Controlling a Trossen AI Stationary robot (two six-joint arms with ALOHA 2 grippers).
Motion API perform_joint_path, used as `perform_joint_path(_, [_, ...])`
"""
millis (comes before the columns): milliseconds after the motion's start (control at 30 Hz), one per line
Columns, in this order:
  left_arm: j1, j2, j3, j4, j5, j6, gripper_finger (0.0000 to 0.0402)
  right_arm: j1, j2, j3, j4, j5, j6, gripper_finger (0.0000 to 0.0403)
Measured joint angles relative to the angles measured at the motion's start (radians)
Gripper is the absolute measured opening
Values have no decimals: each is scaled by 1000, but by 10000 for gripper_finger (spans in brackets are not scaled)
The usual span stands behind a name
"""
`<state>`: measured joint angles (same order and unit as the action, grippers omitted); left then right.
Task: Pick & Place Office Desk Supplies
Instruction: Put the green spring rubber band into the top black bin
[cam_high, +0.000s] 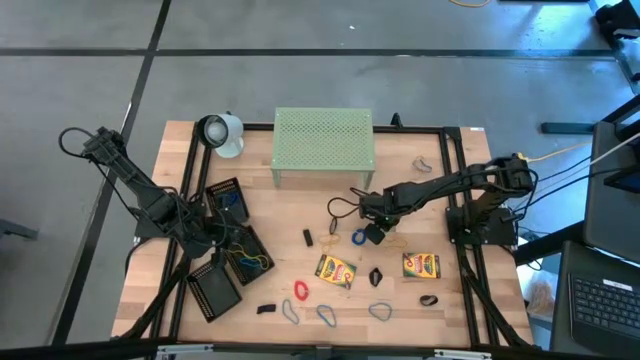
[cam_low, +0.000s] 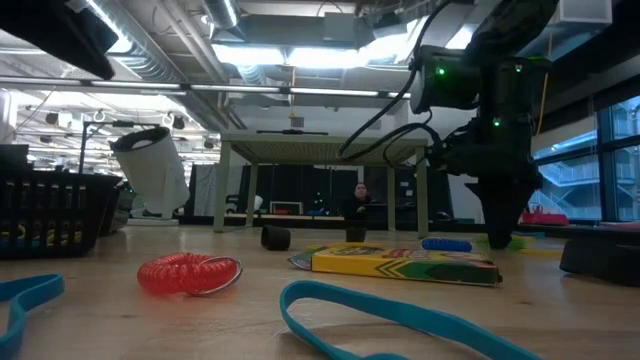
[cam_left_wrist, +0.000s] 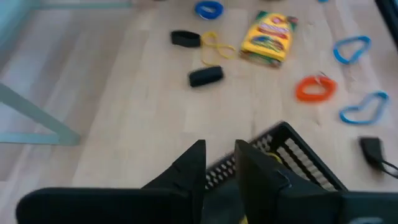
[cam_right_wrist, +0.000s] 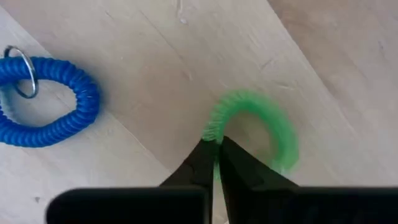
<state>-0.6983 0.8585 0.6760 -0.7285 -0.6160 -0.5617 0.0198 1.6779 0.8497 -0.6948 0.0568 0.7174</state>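
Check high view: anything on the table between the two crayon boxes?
One small black binder clip lies between the left crayon box and the right crayon box, slightly nearer the table's front edge. Otherwise bare wood. The high view shows it.

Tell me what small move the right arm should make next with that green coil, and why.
Probably a short lift straight up. The right claw has closed on the edge of the green coil, which lies on the table beside the blue coil. Raising it a little would show whether the thin pinch holds before carrying it.

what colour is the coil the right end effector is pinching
Green coil, clearest in the right wrist view.
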Motion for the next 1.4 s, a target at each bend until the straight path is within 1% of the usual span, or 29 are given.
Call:
perform_joint_path(167, [0, 0, 0, 19, -161, 0, 77, 29, -14, 16, -10, 0, 1, 16])
perform_joint_path(233, [0, 0, 0, 49, -202, 6, 80, 42, -27, 39, -23, 9, 1, 12])
perform_joint_path(367, [0, 10, 0, 153, -166, 105, 94, 72, -72, 107, -3, 51, -6, 10])
perform_joint_path(433, [0, 25, 0, 223, -159, 167, 103, 91, -85, 138, 19, 81, -39, 10])
perform_joint_path(533, [1, 63, 0, 348, -210, 267, 117, 117, -100, 180, 124, 121, -121, 10])
perform_joint_path(600, [4, 96, 0, 429, -258, 330, 127, 129, -99, 186, 235, 117, -192, 10])
perform_joint_path(667, [16, 129, 0, 505, -285, 379, 137, 137, -98, 188, 374, 80, -272, 10])
perform_joint_path(767, [43, 179, 0, 606, -283, 435, 151, 145, -99, 190, 539, 17, -376, 10])
perform_joint_path(867, [76, 232, 0, 714, -281, 474, 163, 147, -99, 190, 666, -45, -474, 10])
perform_joint_path(967, [116, 290, 0, 828, -280, 505, 174, 147, -96, 190, 746, -102, -570, 10])
perform_joint_path(1033, [145, 327, 0, 899, -271, 525, 180, 146, -95, 190, 771, -127, -623, 10])
perform_joint_path(1100, [178, 359, 0, 947, -221, 544, 184, 146, -95, 190, 777, -145, -665, 10])
perform_joint_path(1200, [226, 397, 0, 978, -57, 598, 184, 146, -94, 190, 777, -173, -704, 10])
perform_joint_path(1267, [253, 414, -1, 1008, 25, 637, 184, 146, -94, 190, 777, -200, -727, 10])
perform_joint_path(1333, [277, 427, -1, 1047, 51, 670, 182, 146, -94, 190, 777, -228, -736, 10])
perform_joint_path(1400, [298, 432, -1, 1073, 52, 697, 181, 146, -94, 190, 777, -249, -749, 10])
